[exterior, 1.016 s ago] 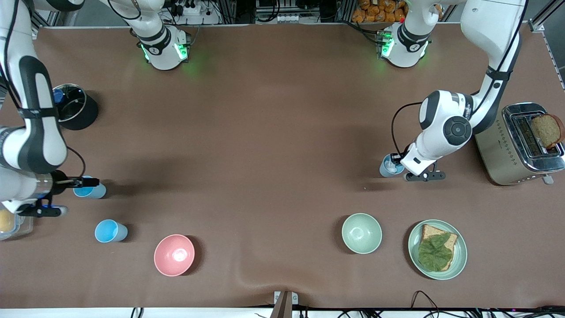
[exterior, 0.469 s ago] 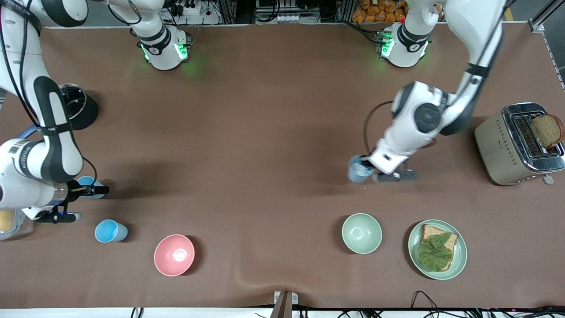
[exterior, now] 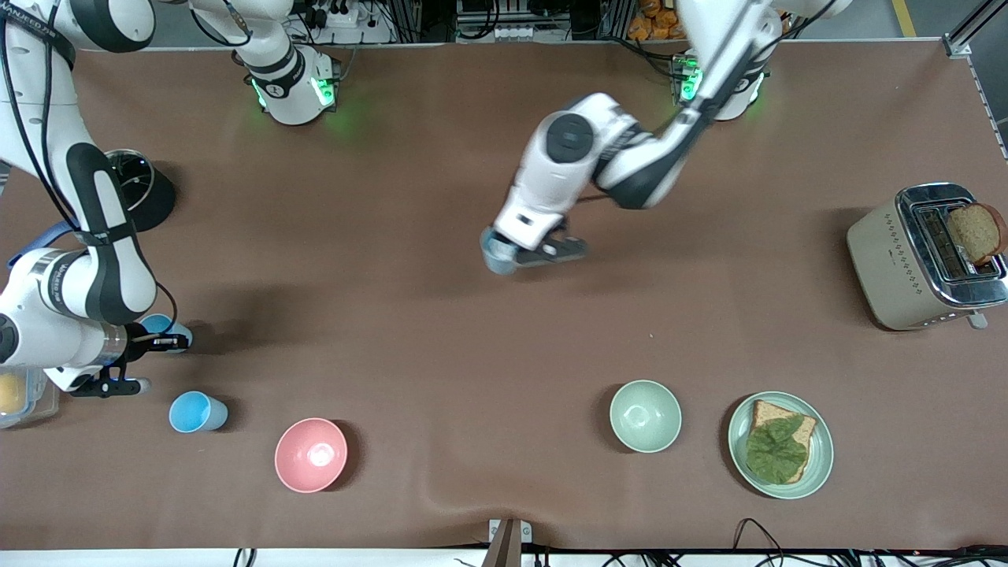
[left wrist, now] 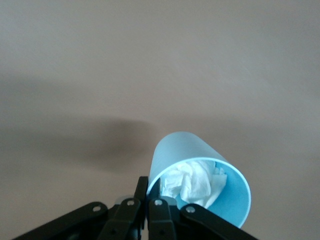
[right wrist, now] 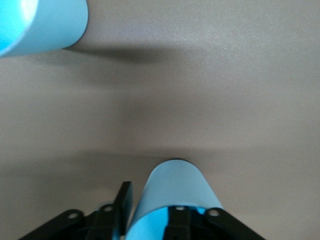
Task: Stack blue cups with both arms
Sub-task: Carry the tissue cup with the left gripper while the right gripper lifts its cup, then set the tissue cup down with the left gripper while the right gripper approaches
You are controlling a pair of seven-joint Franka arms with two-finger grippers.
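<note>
A grey-blue cup [exterior: 498,258] stuffed with white paper [left wrist: 192,182] is pinched at its rim by the left gripper [exterior: 516,256], over the table's middle. A sky-blue cup [exterior: 160,324] is being closed on by the right gripper [exterior: 161,340] near the right arm's end; another sky-blue cup [exterior: 197,412] stands nearer the front edge.

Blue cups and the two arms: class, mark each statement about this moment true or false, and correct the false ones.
1. The left hand holds a blue cup with crumpled white paper inside. True.
2. The right hand waits over the pink bowl. False: it is closing on a second blue cup at the right arm's end of the table.
3. A third blue cup stands free on the table, nearer to the front camera than the right hand's cup. True.
4. The toaster is empty. False: a bread slice sticks out of it.
5. The green bowl sits on the plate. False: it stands beside it.
</note>
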